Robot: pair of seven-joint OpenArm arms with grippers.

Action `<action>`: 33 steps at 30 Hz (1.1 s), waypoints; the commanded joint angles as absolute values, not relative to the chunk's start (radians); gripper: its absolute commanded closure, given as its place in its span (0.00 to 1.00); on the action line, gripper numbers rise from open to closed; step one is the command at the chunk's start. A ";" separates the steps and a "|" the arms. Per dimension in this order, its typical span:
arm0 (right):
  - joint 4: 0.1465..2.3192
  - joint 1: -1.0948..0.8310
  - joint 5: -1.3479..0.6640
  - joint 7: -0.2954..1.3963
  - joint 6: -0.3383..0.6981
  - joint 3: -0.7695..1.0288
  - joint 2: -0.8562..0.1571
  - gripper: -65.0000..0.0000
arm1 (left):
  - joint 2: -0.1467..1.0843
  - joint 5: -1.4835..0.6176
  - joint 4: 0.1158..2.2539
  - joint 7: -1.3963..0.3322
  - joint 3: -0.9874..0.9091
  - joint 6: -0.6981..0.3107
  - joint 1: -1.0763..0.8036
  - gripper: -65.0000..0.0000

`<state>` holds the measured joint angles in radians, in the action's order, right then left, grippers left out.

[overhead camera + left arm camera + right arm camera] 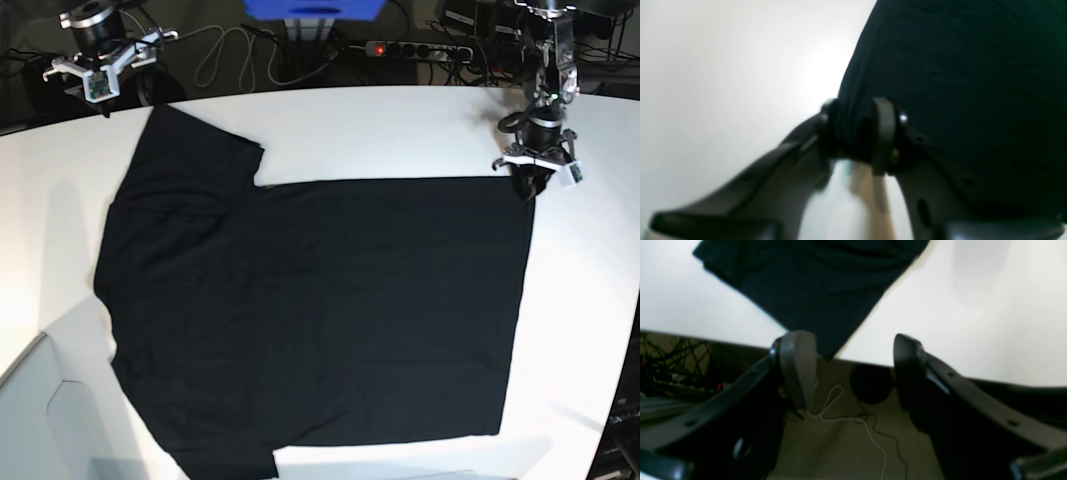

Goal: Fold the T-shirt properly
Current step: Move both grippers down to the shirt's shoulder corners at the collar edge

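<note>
The left claw (857, 133) is closing on a bunched bit of the T-shirt (957, 83): in the left wrist view black cloth lies between its two fingers, not yet pinched, and the rest of the garment spreads away from the claw over the white tabletop (723, 66). In the base view this left claw (528, 180) sits at the far hem corner of the T-shirt (320, 310).

From that corner the shirt lies flat, plain black side up. Its long axis runs sideways across the tabletop (400, 130) away from the left claw, with the straight hem at the claw's end and the shoulders and sleeves at the opposite end, toward the other arm. One sleeve reaches out to the far corner there; the other lies at the near edge.

The right claw (853, 370) is released, its fingers standing wide apart with nothing between them. It hovers just off the tabletop's edge, over the floor (840, 440) with its loose cables (873, 436). The tip of the far sleeve lies just ahead of its fingertips, not touching. In the base view the right claw (100, 75) hangs just beyond that sleeve.
</note>
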<state>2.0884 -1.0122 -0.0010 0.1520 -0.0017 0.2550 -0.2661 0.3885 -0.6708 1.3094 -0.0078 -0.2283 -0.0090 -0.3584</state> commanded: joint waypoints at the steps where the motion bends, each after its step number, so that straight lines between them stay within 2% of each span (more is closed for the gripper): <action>1: 2.103 -1.026 0.002 0.133 0.002 0.262 -0.274 0.46 | 0.394 -0.677 1.316 -0.074 -0.226 -0.004 -0.389 0.83; 5: 2.103 -1.024 0.002 0.133 0.002 0.262 -0.274 0.46 | 0.423 -0.677 1.346 -0.074 -0.228 -0.004 -0.414 1.00; 11: 2.103 -0.992 0.002 0.134 0.002 0.262 -0.271 0.46 | 0.421 -0.679 1.346 -0.073 -0.228 -0.002 -0.417 1.00; 21: 2.104 -0.846 -0.002 0.286 0.002 0.257 -0.269 0.44 | 0.407 -0.679 1.480 -0.073 -0.303 -0.002 -0.504 1.00; 26: 2.103 -0.754 -0.005 0.403 0.048 0.242 -0.266 0.32 | 0.392 -0.671 1.484 -0.074 -0.348 -0.002 -0.527 1.00; 33: 2.087 -0.644 -0.001 0.576 0.071 0.242 -0.205 0.31 | 0.392 -0.671 1.488 -0.074 -0.348 -0.002 -0.544 1.00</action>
<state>2.0773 -0.6415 -0.0036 0.5922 0.0612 0.2382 -0.1986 0.3771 -0.6697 1.4727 -0.1017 -0.3370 -0.0029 -0.5381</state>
